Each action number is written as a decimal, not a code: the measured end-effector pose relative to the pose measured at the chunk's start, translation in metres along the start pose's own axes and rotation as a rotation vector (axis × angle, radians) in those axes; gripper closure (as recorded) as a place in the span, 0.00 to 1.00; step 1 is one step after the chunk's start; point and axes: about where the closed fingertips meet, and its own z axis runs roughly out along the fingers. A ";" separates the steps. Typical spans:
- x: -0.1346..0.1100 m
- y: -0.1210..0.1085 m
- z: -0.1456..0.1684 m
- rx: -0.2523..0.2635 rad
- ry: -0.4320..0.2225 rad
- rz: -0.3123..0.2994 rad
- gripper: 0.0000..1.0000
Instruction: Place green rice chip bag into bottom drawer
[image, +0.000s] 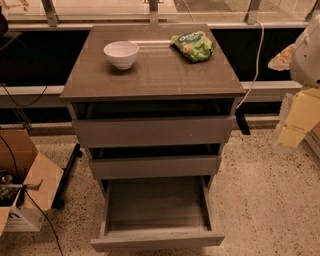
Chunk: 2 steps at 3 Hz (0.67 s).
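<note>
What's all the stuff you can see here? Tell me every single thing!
cabinet: one, grey, middle of the view, on the speckled floor
upper drawers: two, grey, each open a little
bottom drawer: one, grey, pulled far out
bowl: one, white, on the cabinet top, left side
green rice chip bag: one, bright green, on the cabinet top, back right
cardboard box: one, brown, on the floor at the lower left
cable: one, white, hanging down behind the cabinet's right side
arm: one, white, at the right edge
hand: one, pale yellow, right edge below the arm, away from the bag
</note>
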 end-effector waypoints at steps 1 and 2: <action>-0.001 0.000 -0.001 0.004 -0.002 0.001 0.00; -0.009 -0.006 0.000 0.058 -0.055 0.066 0.00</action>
